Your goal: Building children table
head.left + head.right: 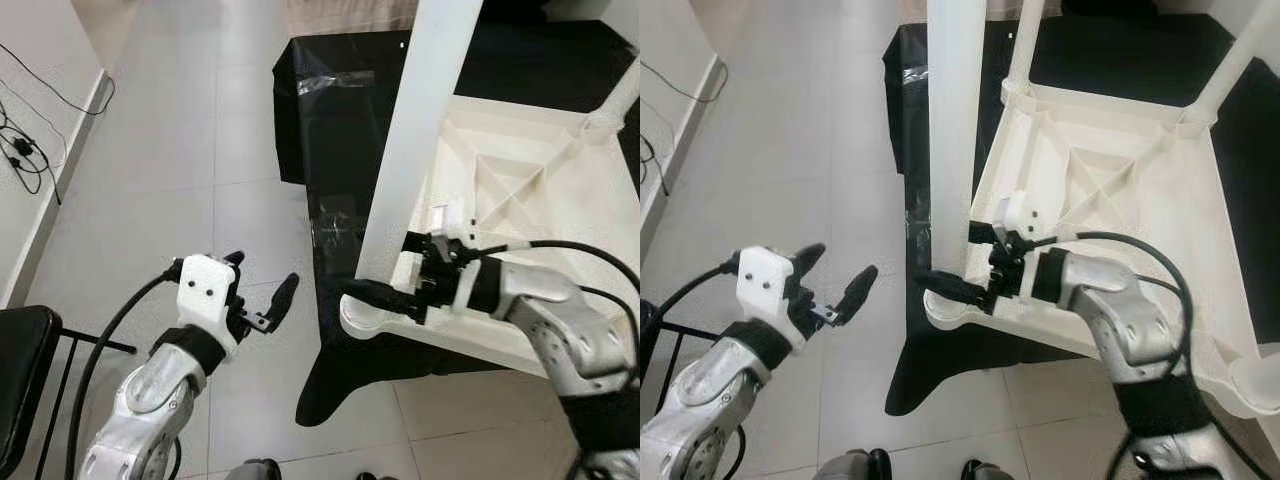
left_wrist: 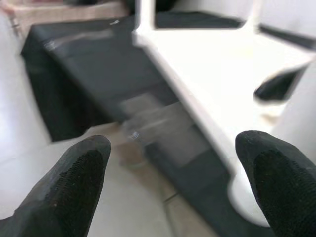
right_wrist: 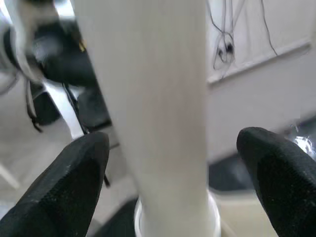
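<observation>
Currently inverted white table [image 1: 520, 200], underside up, on black-draped surface [image 1: 330, 130]; near-corner leg [image 1: 955, 120] upright in its socket.

Right gripper [image 1: 958, 287] at leg base — fingers [image 3: 81, 168] spread wide either side, nothing clamped. Advise: close square on leg, low near socket, press straight down w/o tilting.

Left gripper [image 1: 262, 300] open, empty, over floor beside cloth edge.

Right wrist view adds wall cables [image 3: 224, 47] — leg flanked by both pads, contact unclear.

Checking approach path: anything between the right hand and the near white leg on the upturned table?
Nothing visible. The right hand sits at the base of the white leg, open, one finger on either side in the right wrist view. The left hand hovers open over the floor, apart from the table.
</observation>
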Controlling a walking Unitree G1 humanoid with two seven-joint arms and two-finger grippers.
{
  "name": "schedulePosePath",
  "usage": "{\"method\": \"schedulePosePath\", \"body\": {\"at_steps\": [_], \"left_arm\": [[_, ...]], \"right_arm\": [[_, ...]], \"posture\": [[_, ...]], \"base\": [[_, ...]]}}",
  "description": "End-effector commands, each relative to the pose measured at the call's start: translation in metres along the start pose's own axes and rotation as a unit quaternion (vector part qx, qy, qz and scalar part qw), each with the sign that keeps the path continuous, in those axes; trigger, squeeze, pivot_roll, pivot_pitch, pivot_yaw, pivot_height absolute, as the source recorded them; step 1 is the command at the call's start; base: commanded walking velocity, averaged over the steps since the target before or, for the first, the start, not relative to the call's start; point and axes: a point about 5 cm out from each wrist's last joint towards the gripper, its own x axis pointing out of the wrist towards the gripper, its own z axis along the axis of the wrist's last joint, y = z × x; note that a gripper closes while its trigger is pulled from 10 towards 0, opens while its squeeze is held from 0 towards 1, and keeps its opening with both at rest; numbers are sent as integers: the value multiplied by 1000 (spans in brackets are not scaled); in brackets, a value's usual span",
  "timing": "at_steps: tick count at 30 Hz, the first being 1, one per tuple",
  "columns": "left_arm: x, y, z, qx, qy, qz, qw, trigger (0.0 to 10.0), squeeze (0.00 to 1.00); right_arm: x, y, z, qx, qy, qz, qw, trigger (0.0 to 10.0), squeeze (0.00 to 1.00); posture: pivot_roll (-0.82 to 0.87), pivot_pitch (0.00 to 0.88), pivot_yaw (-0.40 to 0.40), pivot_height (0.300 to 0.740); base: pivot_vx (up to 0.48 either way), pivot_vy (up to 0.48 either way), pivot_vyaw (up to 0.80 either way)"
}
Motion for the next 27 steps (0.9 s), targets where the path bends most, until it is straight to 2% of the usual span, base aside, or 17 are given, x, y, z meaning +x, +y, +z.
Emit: {"method": "schedulePosePath", "body": {"at_steps": [1,5,7,8,9,10,11,12,13,14,17,18,21,22,23,25,27], "left_arm": [[0,-11,7,-7,-5,-64,998,10000,0],[-1,-18,17,-3,-11,-136,991,10000,0],[-1,-18,19,3,-11,-150,989,10000,0],[-1,-18,21,8,-10,-163,986,10000,0],[-1,-18,21,8,-10,-163,986,10000,0],[-1,-17,22,20,-4,-173,985,10000,0],[-1,-15,22,30,2,-180,983,10000,0],[-1,-15,22,30,2,-180,983,10000,0],[-1,-13,21,46,10,-188,981,10000,0],[-1,-13,21,46,10,-188,981,10000,0],[7,-9,15,94,30,-202,974,10000,0],[7,-9,15,94,30,-202,974,10000,0],[18,-8,14,110,28,-217,970,10000,0],[31,-10,15,114,15,-233,966,10000,0],[35,-11,16,115,12,-239,964,10000,0],[35,-11,16,115,12,-239,964,10000,0],[46,-16,18,115,3,-263,958,10000,0]], "right_arm": [[-8,9,-3,2,21,29,999,10000,1000],[-24,12,-20,-9,98,9,995,10000,1000],[-30,12,-24,-15,123,0,992,10000,1000],[-35,11,-28,-17,147,-11,989,10000,925],[-35,11,-28,-17,147,-11,989,10000,925],[-40,8,-32,-25,173,-32,984,10000,12],[-44,4,-37,-30,199,-53,978,10000,0],[-44,4,-37,-30,199,-53,978,10000,0],[-50,-1,-41,-37,229,-77,970,10000,0],[-50,-1,-41,-37,229,-77,970,10000,0],[-61,-11,-49,-48,282,-114,951,10000,0],[-61,-11,-49,-48,282,-114,951,10000,0],[-66,-12,-49,-50,303,-113,945,10000,0],[-76,-13,-48,-53,327,-115,937,10000,0],[-80,-14,-48,-56,336,-119,933,10000,0],[-80,-14,-48,-56,336,-119,933,10000,0],[-90,-20,-46,-66,351,-150,922,10000,0]], "posture": [[80,219,7,740],[66,216,11,740],[64,215,11,740],[64,215,11,740],[64,215,11,740],[63,215,12,740],[59,211,14,740],[59,211,14,740],[58,210,10,740],[58,210,10,740],[64,204,-7,740],[64,204,-7,740],[64,203,-9,740],[51,201,-7,740],[49,201,-6,740],[49,201,-6,740],[41,205,5,740]], "base": [[0,0,0],[0,0,0],[0,0,0],[0,0,0],[0,0,0],[0,0,0],[0,0,0],[0,0,0],[0,0,0],[0,0,0],[0,0,0],[0,0,0],[0,0,0],[0,0,0],[0,0,0],[0,0,0],[0,0,0]]}}
